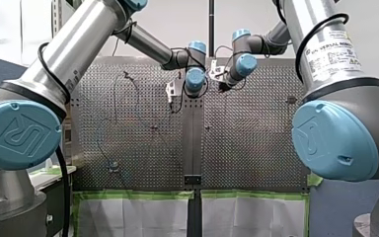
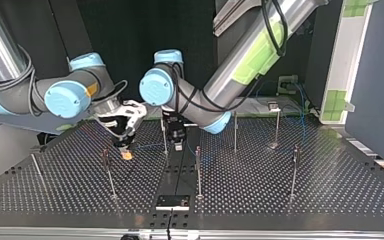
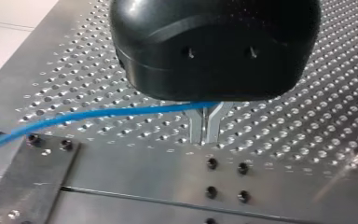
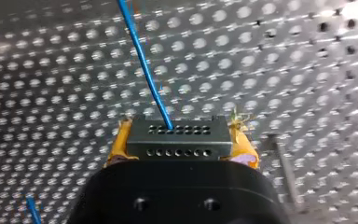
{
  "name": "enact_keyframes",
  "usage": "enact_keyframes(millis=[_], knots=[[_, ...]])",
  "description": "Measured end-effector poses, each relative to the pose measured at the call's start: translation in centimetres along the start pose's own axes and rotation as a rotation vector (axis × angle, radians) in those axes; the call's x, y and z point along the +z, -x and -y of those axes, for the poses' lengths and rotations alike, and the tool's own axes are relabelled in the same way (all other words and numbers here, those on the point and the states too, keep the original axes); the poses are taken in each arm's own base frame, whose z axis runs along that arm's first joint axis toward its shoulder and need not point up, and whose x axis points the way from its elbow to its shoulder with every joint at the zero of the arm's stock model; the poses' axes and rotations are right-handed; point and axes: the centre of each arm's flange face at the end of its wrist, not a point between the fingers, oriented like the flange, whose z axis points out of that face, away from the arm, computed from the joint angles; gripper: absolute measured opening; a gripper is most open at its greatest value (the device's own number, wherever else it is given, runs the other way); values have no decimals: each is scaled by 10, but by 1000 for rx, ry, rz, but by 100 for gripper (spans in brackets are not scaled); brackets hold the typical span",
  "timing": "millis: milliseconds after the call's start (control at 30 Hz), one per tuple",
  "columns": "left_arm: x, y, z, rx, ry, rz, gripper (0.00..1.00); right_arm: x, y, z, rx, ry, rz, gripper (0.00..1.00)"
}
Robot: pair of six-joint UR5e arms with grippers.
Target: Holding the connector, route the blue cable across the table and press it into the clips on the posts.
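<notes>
**Right gripper** (image 2: 126, 147): the fingers are closed on the connector (image 4: 177, 137). The yellow pads (image 4: 115, 145) press against its two short sides. The connector is a dark block with two rows of small holes on the face turned to the wrist camera. In the top view this gripper hangs low over the surface (image 2: 260, 180), left of centre, near a post (image 2: 109, 172).

**Cable** (image 4: 144, 60): blue and thin. It leaves the top row of holes in the connector and runs straight away from the right gripper, above the perforated surface. In the left wrist view it comes in from the side, rises in a shallow curve to the roots of the left fingers and disappears under the black gripper body.

**Left gripper** (image 3: 205, 133): the metal fingers (image 3: 196, 126) are together at the tips, with only a narrow slit between them. The views do not show whether they clamp the cable. In the top view this gripper stands over the plain centre strip of the surface, just beside the right gripper.

**Posts**: thin upright rods stand well apart across the surface. Whether the cable sits in any clip cannot be told
</notes>
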Motion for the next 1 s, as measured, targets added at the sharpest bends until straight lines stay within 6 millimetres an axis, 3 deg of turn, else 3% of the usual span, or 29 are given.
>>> enact_keyframes(millis=[633, 1000], knots=[[-13, -64, -9, 9, -67, -21, 0, -10, 66, -16, 12, 27, 91, 0], [-14, -124, -18, 29, -143, -67, 0, -13, 116, -21, 7, 34, 157, 0]])
